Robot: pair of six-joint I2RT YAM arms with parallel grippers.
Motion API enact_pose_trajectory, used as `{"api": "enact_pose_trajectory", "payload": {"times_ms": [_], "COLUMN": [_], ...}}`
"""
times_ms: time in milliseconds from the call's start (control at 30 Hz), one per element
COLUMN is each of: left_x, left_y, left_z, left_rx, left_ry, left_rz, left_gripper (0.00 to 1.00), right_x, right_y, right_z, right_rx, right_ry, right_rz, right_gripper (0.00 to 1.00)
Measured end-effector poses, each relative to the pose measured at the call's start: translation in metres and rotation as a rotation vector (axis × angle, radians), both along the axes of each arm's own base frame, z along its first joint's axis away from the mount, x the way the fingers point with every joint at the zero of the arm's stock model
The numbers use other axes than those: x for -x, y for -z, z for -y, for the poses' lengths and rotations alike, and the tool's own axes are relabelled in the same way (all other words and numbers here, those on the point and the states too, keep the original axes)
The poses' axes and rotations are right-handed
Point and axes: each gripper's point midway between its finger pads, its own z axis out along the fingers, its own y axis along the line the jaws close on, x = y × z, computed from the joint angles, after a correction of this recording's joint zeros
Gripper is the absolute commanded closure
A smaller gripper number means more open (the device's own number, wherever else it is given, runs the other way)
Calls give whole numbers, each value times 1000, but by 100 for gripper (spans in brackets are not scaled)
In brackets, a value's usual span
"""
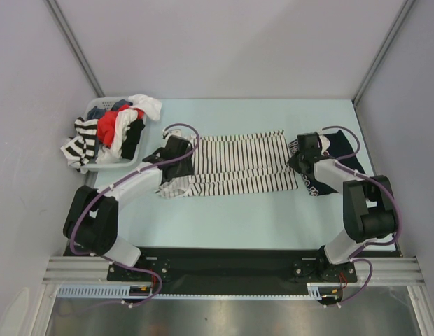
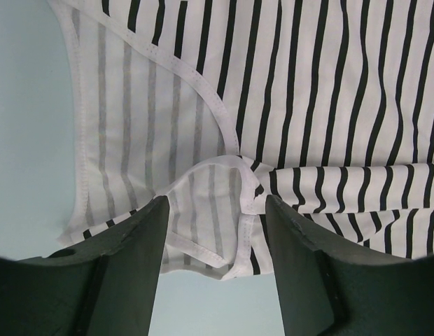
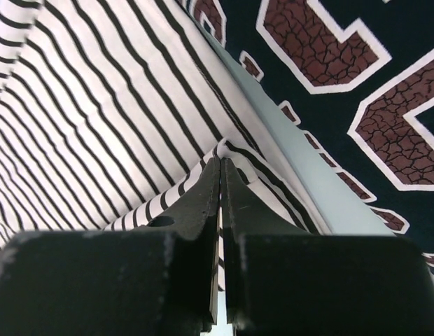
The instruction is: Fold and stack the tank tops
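The white striped tank top (image 1: 238, 163) lies spread across the table's middle, straps to the left. It also shows in the left wrist view (image 2: 308, 105) and the right wrist view (image 3: 98, 105). My left gripper (image 1: 176, 152) (image 2: 215, 210) is open, its jaws standing either side of the folded strap end, just above the cloth. My right gripper (image 1: 306, 149) (image 3: 221, 168) is shut on the striped top's right hem, which is pinched between the jaws. The dark navy jersey (image 1: 339, 159) with maroon lettering (image 3: 322, 49) lies at the right, partly under my right arm.
A white basket (image 1: 112, 162) heaped with several mixed clothes stands at the back left corner. Grey walls enclose the table at left, back and right. Both arm bases sit on the black rail at the near edge.
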Motion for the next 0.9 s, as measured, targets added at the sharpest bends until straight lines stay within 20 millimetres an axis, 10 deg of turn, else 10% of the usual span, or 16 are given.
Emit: {"api": "enact_pose_trajectory", "payload": {"times_ms": [433, 700, 900], "left_x": [-6, 9, 45], "left_y": [2, 2, 10], "left_z": [0, -18, -49], "left_rx": [-14, -23, 6], "left_ry": [-10, -64, -146], "left_rz": [-8, 12, 22], "left_gripper": [41, 38, 37], "right_x": [-6, -7, -4], "right_y": [-5, 22, -4], "right_z": [4, 6, 6], "right_rx": [38, 59, 73], "right_ry": [27, 25, 12], "right_rz": [29, -34, 31], "right_gripper": [96, 36, 41]}}
